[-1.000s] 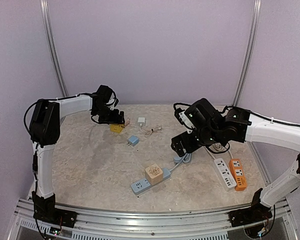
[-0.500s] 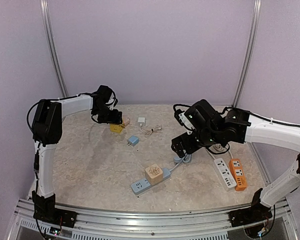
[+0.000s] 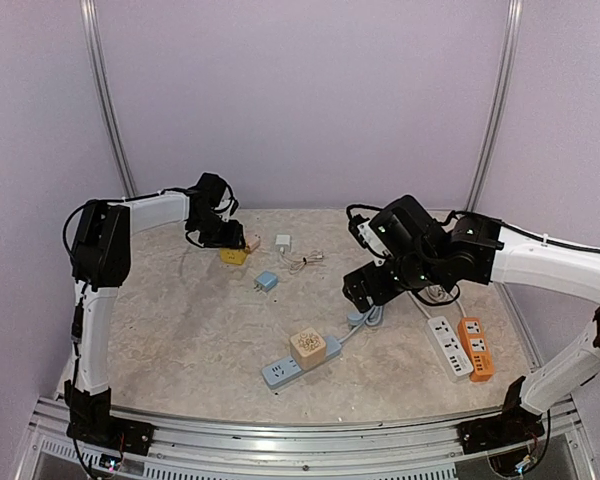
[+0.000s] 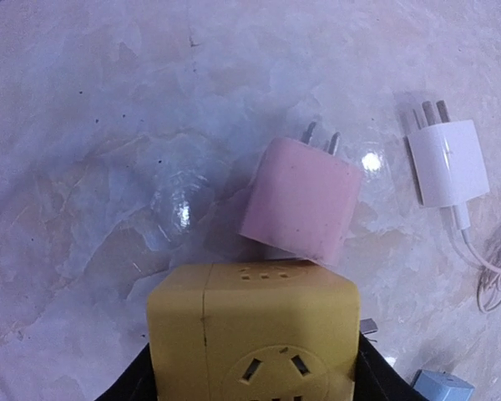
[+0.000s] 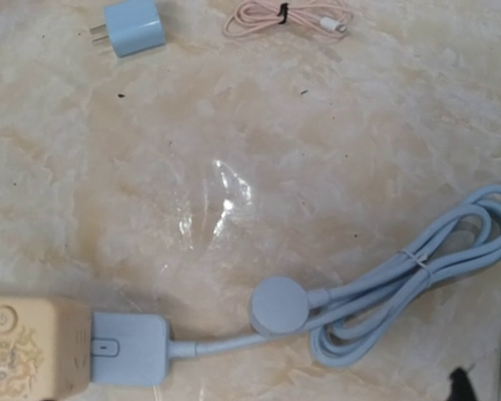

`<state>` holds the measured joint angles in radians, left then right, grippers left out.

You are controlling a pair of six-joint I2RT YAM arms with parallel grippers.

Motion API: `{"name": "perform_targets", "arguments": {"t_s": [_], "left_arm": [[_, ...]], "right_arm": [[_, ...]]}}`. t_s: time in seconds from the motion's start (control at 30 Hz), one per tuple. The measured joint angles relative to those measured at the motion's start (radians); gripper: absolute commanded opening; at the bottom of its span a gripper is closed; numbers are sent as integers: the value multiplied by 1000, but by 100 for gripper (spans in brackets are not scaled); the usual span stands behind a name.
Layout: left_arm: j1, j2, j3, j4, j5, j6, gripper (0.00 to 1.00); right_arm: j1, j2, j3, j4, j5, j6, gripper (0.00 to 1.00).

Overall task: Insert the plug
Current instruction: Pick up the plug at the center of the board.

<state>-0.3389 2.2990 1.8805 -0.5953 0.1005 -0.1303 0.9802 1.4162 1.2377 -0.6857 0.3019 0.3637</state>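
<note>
A: Open room on the pale marbled tabletop (image 3: 180, 330)?
B: Bare along its left edge. Near the far edge, the left hand (image 3: 223, 237) pinches a yellow plastic socket cube (image 4: 255, 334); a pink square plug (image 4: 301, 200) touches it. Right hand (image 3: 365, 290): open and empty.

You are working in a robotics lab test cell, not a home or a shop. Plain lilac panels (image 3: 310, 100) wall in the table (image 3: 180, 330) on three sides, joined by bare metal uprights (image 3: 105, 100). The tabletop is a stone-patterned sheet, and the robot arms (image 3: 540, 265) are bolted to an aluminium rail (image 3: 280, 440) along its near edge. Across it lies a set of practice pieces: a blue power strip (image 3: 280, 373), a white power strip (image 3: 448, 345), an orange power strip (image 3: 476, 362), a yellow cube socket (image 3: 233, 256), a blue charger (image 3: 267, 282) and a white charger (image 3: 283, 242)
</note>
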Motion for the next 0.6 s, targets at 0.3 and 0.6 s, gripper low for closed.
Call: {"name": "perform_targets", "arguments": {"t_s": [0.3,0.6], "left_arm": [[3,-23,-29,10,44,-49,10],[-27,-389,-326,91,222,-204,8]], "right_arm": [[0,-37,-48,56,-6,-71,98],[0,-232,-275,374,-43,-326,95]]}}
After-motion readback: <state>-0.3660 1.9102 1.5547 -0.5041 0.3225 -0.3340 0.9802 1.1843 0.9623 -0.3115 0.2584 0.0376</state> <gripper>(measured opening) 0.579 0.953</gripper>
